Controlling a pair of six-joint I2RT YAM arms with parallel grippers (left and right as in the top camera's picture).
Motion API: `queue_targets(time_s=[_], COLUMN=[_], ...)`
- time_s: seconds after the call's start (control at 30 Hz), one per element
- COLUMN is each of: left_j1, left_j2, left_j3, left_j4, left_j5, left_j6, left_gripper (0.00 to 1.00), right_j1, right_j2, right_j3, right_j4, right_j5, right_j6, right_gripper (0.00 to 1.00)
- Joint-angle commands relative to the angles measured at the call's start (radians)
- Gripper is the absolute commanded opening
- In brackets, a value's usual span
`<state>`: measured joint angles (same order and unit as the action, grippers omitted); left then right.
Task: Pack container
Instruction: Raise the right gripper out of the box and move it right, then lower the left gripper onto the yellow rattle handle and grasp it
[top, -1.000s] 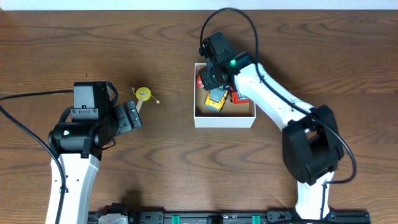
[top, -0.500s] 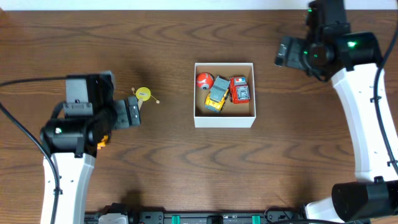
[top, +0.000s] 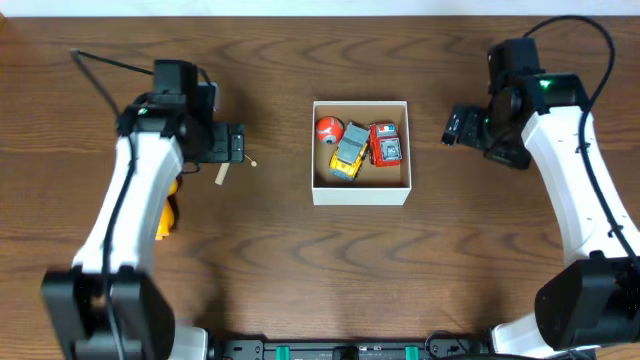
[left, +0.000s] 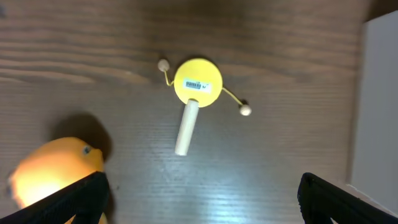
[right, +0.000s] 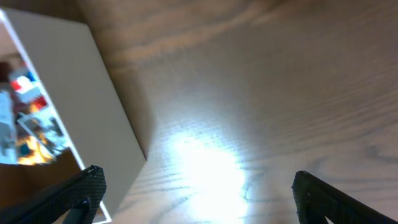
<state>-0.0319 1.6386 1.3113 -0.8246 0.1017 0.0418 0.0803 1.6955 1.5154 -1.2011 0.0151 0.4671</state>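
Right end effector (right: 196, 180) just backed out of the box (top: 360, 192) and hangs open and empty beside it. The toy cars (top: 350, 158) and red ball (top: 329, 129) are left inside, mid-desk. Left end effector (left: 202, 186) swung over the yellow rattle drum (left: 198, 83), wide open, so probably the next pick. Dark woodgrain desk (top: 280, 270), room mostly out of view.

1. The container (top: 360, 193) is open-topped. A red ball (top: 329, 129), a yellow toy car (top: 348, 157) and a red toy car (top: 385, 144) crowd its far side, and the most bare floor is at its near right.
2. Left of the container, a yellow rattle drum (left: 198, 83) and an orange toy (left: 56, 171) block the table (top: 300, 270).
3. Right of the container, bare wood runs to the right gripper (top: 452, 127).
4. Near the container's front wall the wood is bare.
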Motion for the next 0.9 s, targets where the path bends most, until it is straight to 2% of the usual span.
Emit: queue_targets(time_s=[0.0,0.3,0.87], left_j1=[0.000,0.001,0.002], left_j2=[0.079,0.228,0.364], left_j3=[0.011,0.011,0.010], left_j4=[0.008,0.057,0.079], left_j5=[0.003,0.003,-0.016], left_j6=[0.040,0.060,0.059], left_gripper=[0.98,0.98,0.99], right_j1=[0.000,-0.001,-0.001], right_j2=[0.006,0.006,0.006], right_j3=[-0.025,-0.035,-0.035], right_j4=[0.004,-0.003,0.005], right_j5=[-0.006,-0.005,-0.005], right_j6=[-0.011,-0.020,-0.031], right_gripper=[0.99,0.99,0.99])
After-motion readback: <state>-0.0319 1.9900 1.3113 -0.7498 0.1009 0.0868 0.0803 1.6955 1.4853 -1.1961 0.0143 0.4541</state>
